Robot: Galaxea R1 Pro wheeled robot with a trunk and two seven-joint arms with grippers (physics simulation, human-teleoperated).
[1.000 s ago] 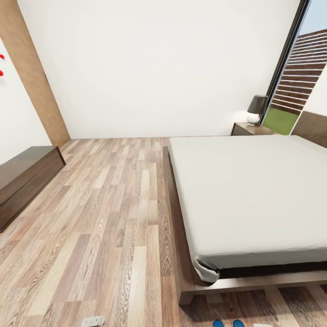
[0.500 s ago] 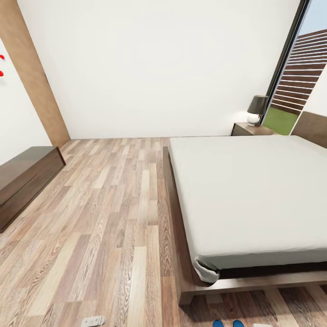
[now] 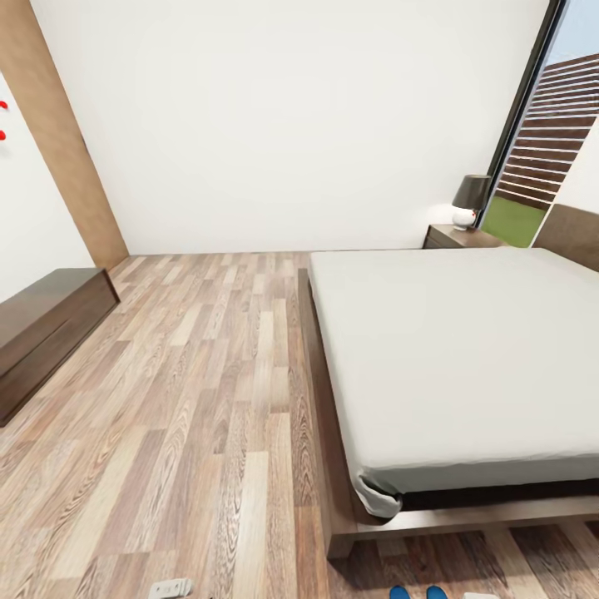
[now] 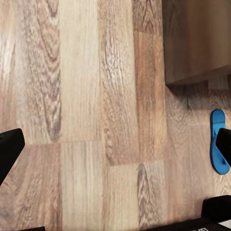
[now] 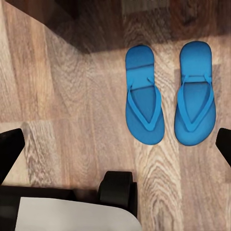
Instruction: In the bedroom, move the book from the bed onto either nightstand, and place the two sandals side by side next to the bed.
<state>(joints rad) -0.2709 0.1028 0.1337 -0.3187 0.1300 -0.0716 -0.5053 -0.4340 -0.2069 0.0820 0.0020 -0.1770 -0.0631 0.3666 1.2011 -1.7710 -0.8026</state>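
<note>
1. No legible writing shows anywhere.
2. The wood-plank floor (image 3: pixel 191 416) lies open from 9 to 12 o'clock of the low dark-framed bed with its grey mattress (image 3: pixel 466 358).
3. The two bright blue flip-flop sandals (image 5: pixel 168 94) lie side by side just off the bed's corner, ahead of the right gripper (image 5: pixel 115 149), whose fingers stand wide apart; the left gripper (image 4: pixel 115 144) is likewise spread.

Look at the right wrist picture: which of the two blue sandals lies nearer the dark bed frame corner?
The sandal whose heel end touches the frame's shadow. The other sandal lies beside it, parallel and apart, farther from that corner.
</note>
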